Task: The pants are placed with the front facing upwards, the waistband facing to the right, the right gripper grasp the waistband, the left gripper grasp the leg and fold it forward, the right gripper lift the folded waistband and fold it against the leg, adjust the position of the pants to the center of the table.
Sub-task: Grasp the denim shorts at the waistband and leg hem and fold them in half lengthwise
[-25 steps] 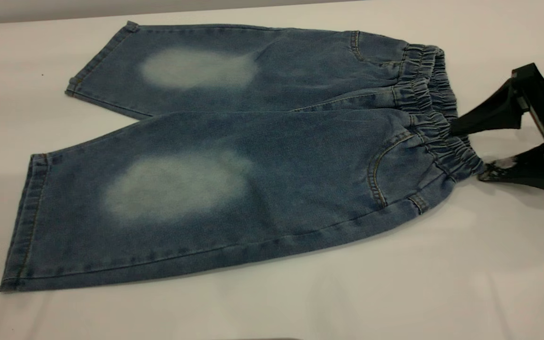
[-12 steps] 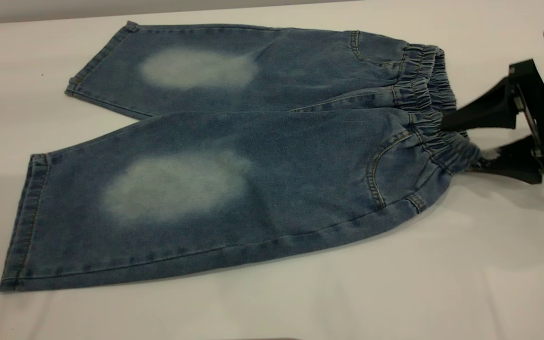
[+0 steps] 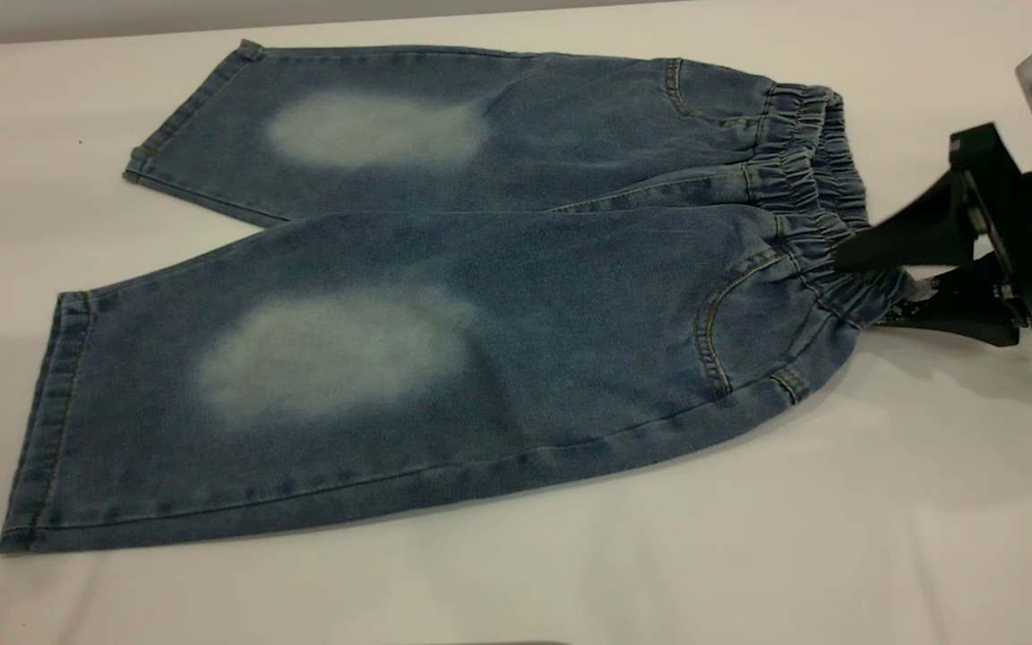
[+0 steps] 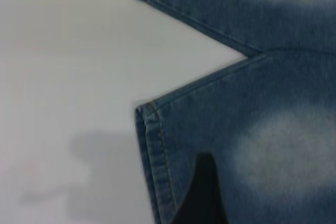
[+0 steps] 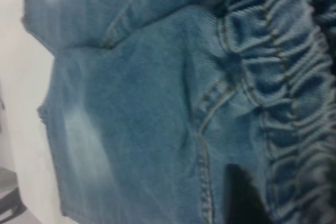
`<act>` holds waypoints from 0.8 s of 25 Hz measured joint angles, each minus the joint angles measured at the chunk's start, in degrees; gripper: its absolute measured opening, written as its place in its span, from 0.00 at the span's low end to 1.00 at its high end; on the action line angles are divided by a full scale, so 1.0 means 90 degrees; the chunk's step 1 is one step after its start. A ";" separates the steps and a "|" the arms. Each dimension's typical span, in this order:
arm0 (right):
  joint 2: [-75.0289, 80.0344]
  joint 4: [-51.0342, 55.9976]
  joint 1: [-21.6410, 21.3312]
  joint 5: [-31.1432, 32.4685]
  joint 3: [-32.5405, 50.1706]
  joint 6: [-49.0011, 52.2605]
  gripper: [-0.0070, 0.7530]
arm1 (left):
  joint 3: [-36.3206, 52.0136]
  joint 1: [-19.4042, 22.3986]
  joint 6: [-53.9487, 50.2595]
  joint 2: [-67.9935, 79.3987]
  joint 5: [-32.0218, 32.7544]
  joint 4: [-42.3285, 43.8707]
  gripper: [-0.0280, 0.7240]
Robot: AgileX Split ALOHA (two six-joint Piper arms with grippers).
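The pants [image 3: 444, 296] lie flat on the white table [image 3: 749, 555], front side up, with the two legs pointing to the left of the exterior view and the waistband [image 3: 825, 242] at the right. The near leg is the wider one in view; its hem is close to the table's front left part, and it carries a pale oval patch. The far leg lies behind it, also with a pale patch, and the two legs spread apart at the hems.

The right gripper [image 3: 879, 287] is at the right end of the pants, at the near part of the waistband. Its two black fingers are pressed on the gathered band, one on top of the fabric and one low beside the table, so it pinches the waistband edge. In the right wrist view the ruffled band [image 5: 283, 98] and a curved pocket seam are directly before the camera.

The left gripper [image 4: 202, 192] shows only in the left wrist view, as one dark tip above the near leg, just beside its hem. Whether it is spread or closed I cannot tell.
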 joint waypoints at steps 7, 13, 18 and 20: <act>0.0000 0.0000 0.0014 -0.0083 0.0000 0.0013 0.06 | 0.0000 0.0000 -0.0018 0.0168 0.1114 0.0000 0.79; 0.0000 -0.0070 0.0014 -0.0083 0.0000 0.0015 0.06 | 0.0508 0.0000 -0.0350 0.0858 0.1468 0.0118 0.79; 0.0000 -0.0108 0.0014 -0.0083 0.0000 0.0015 0.06 | 0.0860 0.0000 -0.0679 0.1450 0.1377 0.0286 0.79; 0.0000 -0.0115 0.0014 -0.0083 0.0000 0.0020 0.06 | 0.0949 0.0000 -0.0710 0.1638 0.1181 0.0286 0.79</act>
